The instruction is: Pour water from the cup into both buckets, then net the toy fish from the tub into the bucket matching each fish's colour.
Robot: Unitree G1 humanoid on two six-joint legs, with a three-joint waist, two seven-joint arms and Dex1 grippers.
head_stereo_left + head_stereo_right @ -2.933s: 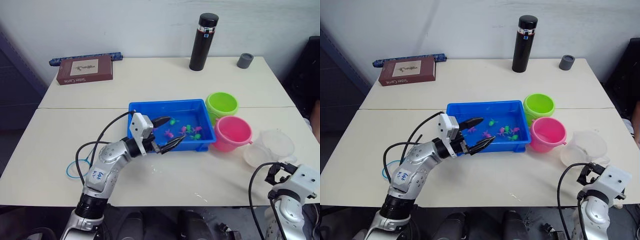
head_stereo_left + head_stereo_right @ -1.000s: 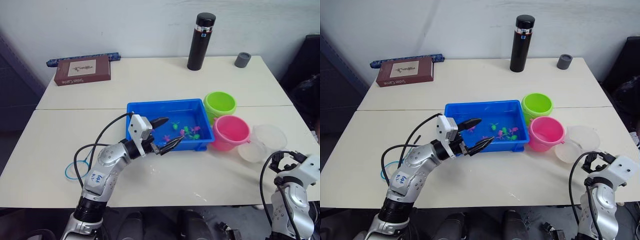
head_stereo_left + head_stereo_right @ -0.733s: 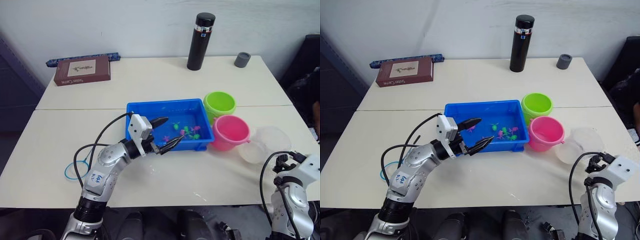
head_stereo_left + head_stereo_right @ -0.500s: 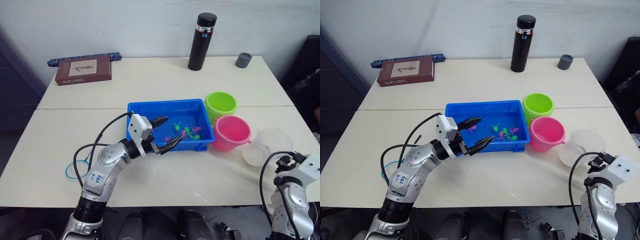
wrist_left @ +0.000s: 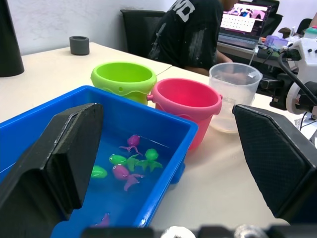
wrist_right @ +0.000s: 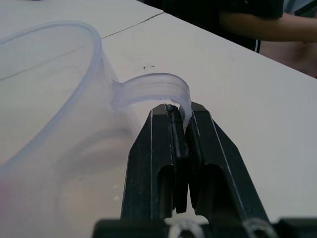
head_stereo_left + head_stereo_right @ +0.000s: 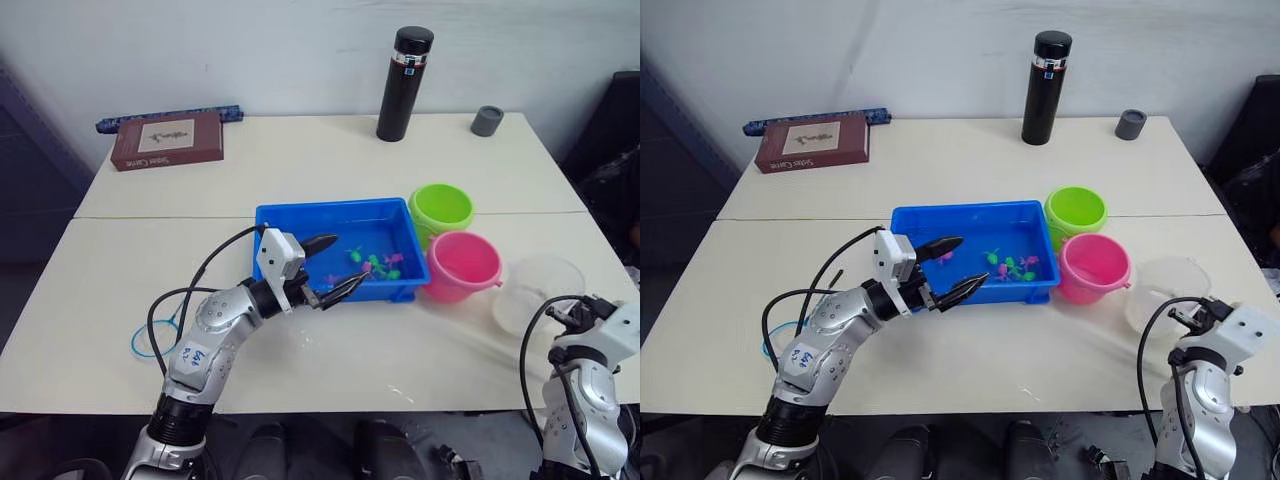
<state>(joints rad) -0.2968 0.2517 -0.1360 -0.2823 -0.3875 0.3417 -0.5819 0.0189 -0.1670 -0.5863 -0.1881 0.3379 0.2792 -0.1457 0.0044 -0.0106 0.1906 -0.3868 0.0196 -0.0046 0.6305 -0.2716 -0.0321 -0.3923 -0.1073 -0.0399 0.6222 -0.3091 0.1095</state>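
On the desk, the tub holds the toy fish; the two buckets stand just right of it, the cup farther right.

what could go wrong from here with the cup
The right gripper pinches only the thin handle of the cup, so the cup could twist or slip when lifted. The pink bucket stands right beside it and might get knocked. The left gripper hangs open over the tub, near the pour path.

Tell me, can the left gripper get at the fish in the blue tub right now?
Probably yes: the left gripper is open at the tub's near left corner, the fish lie uncovered, and nothing stands between.
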